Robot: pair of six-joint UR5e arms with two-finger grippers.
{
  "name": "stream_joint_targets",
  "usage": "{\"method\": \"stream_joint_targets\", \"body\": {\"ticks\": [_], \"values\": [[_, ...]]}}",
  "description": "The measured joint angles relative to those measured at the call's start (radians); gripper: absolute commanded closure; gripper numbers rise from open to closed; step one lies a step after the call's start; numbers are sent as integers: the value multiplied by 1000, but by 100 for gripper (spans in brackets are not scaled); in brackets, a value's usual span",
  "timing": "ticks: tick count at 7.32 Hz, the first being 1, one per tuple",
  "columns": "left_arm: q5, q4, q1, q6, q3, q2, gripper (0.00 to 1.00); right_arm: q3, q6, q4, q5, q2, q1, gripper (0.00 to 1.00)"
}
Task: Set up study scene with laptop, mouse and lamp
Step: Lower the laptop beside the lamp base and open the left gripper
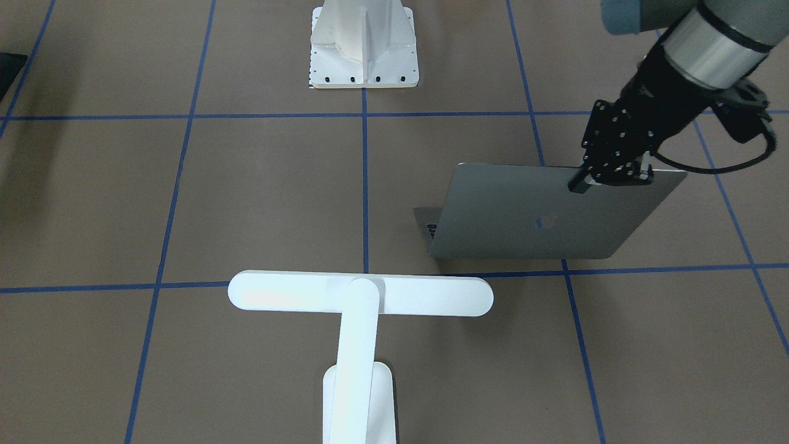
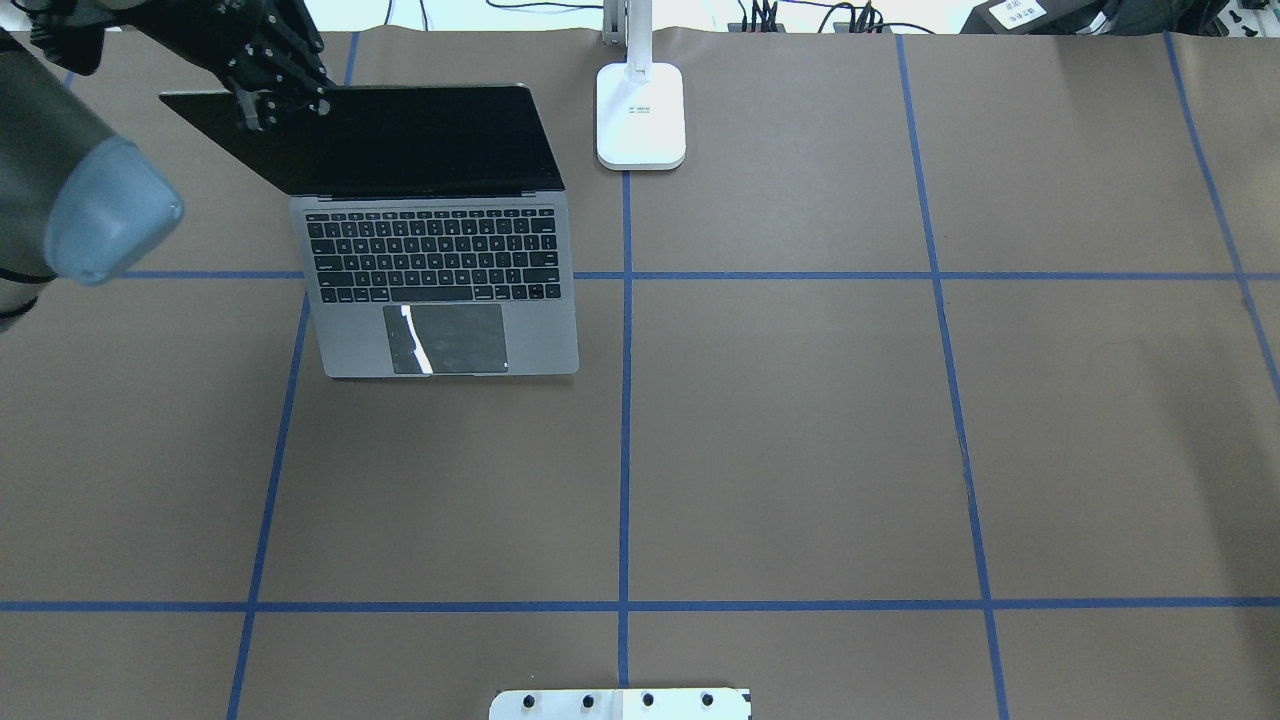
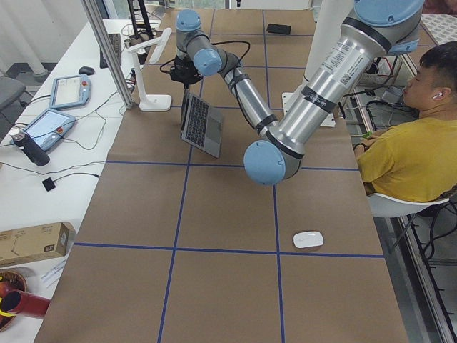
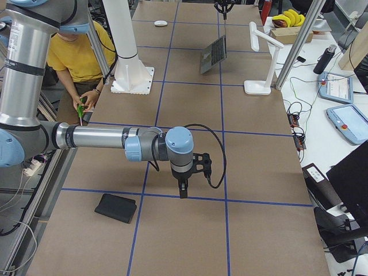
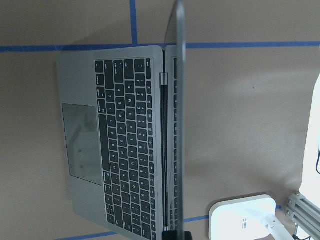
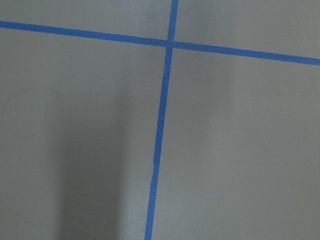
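Beside the laptop, lid in left pincer, stands the lamp.

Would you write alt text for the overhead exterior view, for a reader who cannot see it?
The left tool grips the open laptop by the top edge of its screen, at the far left of a brown table gridded with blue tape. The white lamp stands right of the laptop, near the far edge.

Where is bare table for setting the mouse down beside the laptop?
Bare paper spreads to the robot's right of the laptop, on the robot's side of the lamp base; also before the trackpad. Crowded only at the lid's top edge, gripped by the left claw.
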Motion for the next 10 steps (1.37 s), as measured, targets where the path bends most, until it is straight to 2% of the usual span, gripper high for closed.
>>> {"method": "stream_joint_targets", "body": {"ticks": [4, 7, 9, 10], "values": [[102, -20, 91, -37, 178, -140, 100, -1, 0, -1, 6, 0, 0, 0], [142, -148, 121, -41, 342, -178, 100, -1, 0, -1, 9, 0, 0, 0], [149, -182, 125, -41, 397, -186, 100, -1, -1, -1, 9, 0, 0, 0], [150, -185, 126, -40, 405, -185, 79, -1, -1, -1, 10, 0, 0, 0]]}}
